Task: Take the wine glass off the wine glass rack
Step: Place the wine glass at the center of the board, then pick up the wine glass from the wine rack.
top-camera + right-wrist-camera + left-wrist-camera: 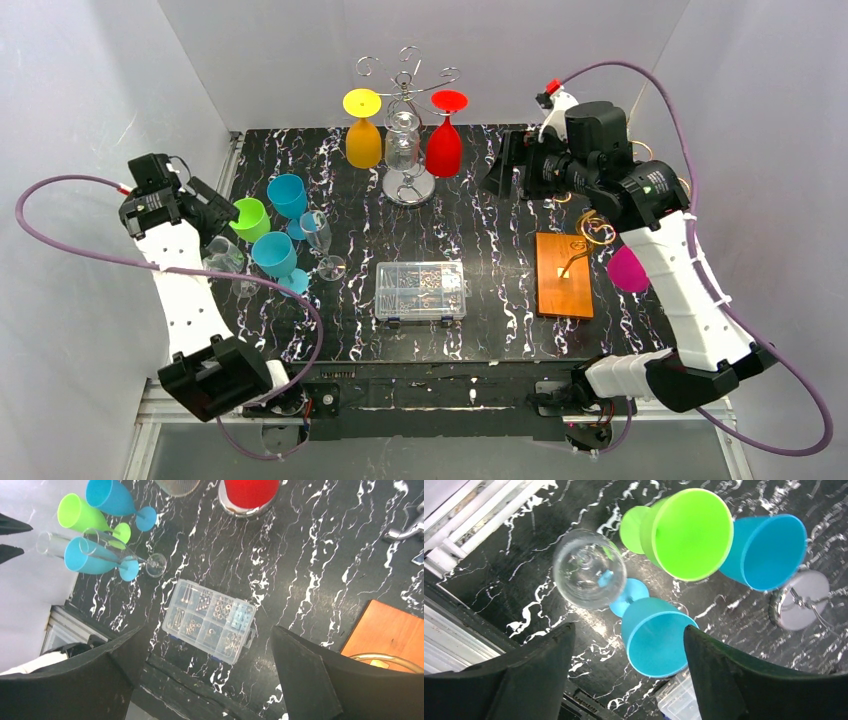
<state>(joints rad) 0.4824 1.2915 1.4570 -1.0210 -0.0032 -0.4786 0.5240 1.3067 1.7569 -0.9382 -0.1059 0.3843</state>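
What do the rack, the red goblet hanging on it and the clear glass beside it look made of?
Curly wire wine glass rack: metal, chrome-like, given mirror glints on its round base. Red goblet hanging upside down: probably plastic, opaque, evenly coloured, soft sheen. Clear wine glass at the rack's middle: transparent, glass or clear plastic; the look leaves it open.

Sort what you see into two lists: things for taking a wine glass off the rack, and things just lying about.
Job: wine glass rack; yellow glass, red glass, clear glass hanging on it.
Lying about: parts box; wooden board.
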